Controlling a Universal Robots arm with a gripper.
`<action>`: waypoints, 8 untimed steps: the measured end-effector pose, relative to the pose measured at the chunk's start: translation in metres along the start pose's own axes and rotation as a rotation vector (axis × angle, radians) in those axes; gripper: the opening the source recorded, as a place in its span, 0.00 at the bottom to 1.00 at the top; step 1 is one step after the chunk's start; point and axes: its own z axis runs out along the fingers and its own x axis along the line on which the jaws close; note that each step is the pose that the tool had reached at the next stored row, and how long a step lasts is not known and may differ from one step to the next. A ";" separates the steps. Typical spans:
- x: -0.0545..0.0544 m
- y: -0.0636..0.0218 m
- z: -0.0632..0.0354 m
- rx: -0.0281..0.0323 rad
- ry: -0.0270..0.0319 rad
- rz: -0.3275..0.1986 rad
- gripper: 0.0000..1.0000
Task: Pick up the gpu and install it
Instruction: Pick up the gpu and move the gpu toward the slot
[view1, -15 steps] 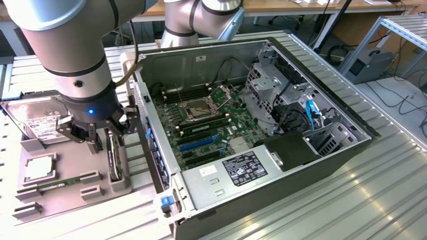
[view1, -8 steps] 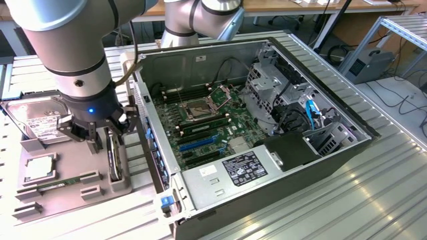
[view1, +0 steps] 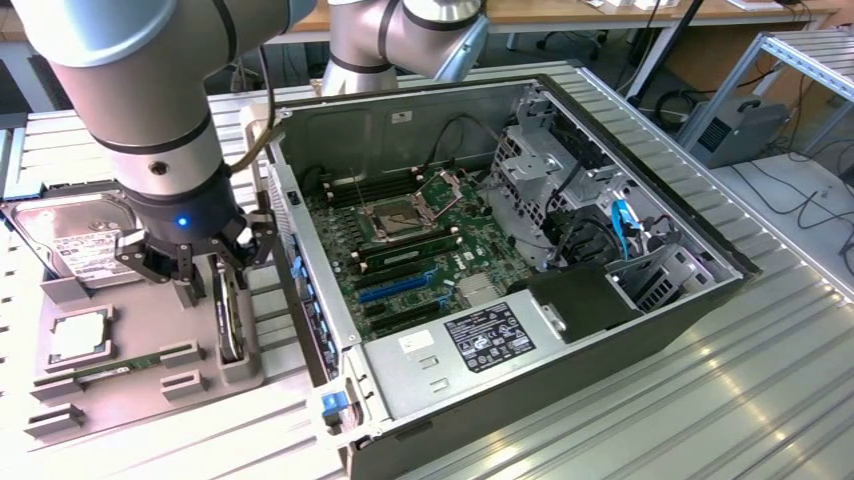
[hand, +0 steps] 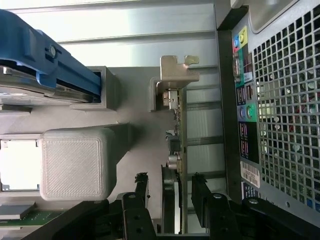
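Beside the open computer case (view1: 387, 125), on the exterior view's left, the gpu (view1: 235, 325) stands up on its thin edge in a slot of the gray holder (view1: 147, 405). Right over it hangs the gripper (view1: 220, 275), its two black fingers (hand: 141, 195) spread wide, one on each side of the card, with a little gap and no squeeze. The hard drive (view1: 80, 235) lies on the same holder, close to the gripper.
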 end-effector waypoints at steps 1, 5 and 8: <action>0.000 0.0003 0.0005 0.0000 0.0000 0.000 0.48; 0.000 0.0011 0.0028 0.0000 0.0001 0.000 0.48; 0.001 0.0012 0.0037 0.0002 0.0002 0.000 0.48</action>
